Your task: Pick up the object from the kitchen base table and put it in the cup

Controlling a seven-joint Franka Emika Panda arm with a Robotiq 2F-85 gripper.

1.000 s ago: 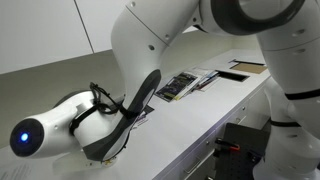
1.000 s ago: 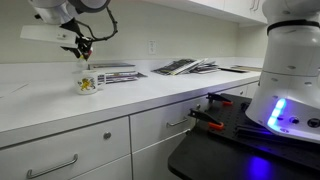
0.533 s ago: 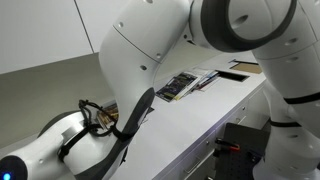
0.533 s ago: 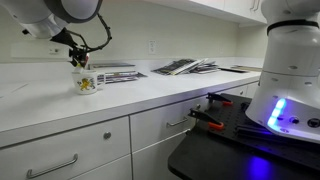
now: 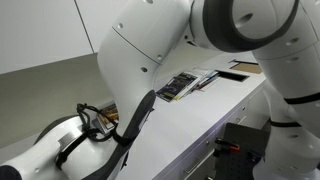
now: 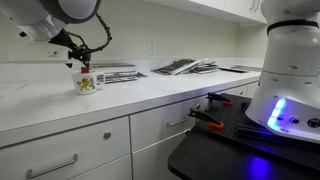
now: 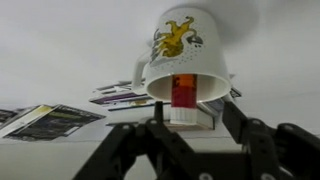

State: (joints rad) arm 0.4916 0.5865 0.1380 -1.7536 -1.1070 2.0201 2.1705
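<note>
The wrist view stands upside down. In it the cup [image 7: 186, 55], a white mug with a yellow figure printed on its side, points its mouth at the camera. The object [image 7: 183, 98], a stick with a red section and a whitish end, stands upright in the cup's mouth. My gripper [image 7: 195, 113] is open; its black fingers [image 7: 158, 118] flank the stick with gaps on both sides. In an exterior view the cup [image 6: 87, 83] sits on the white kitchen base table [image 6: 180, 92] with the gripper [image 6: 80, 63] right above its rim.
Stacks of dark-covered books [image 6: 178, 67] lie spread along the back of the counter, also seen as books [image 5: 180, 85] behind the arm. The big white arm [image 5: 150, 50] fills most of an exterior view. My base [image 6: 290, 80] stands beside the cabinets.
The gripper has come down from above the cup to its rim with the stick. The arm shifted a little in an exterior view, and the jaws now stand apart from the stick.
</note>
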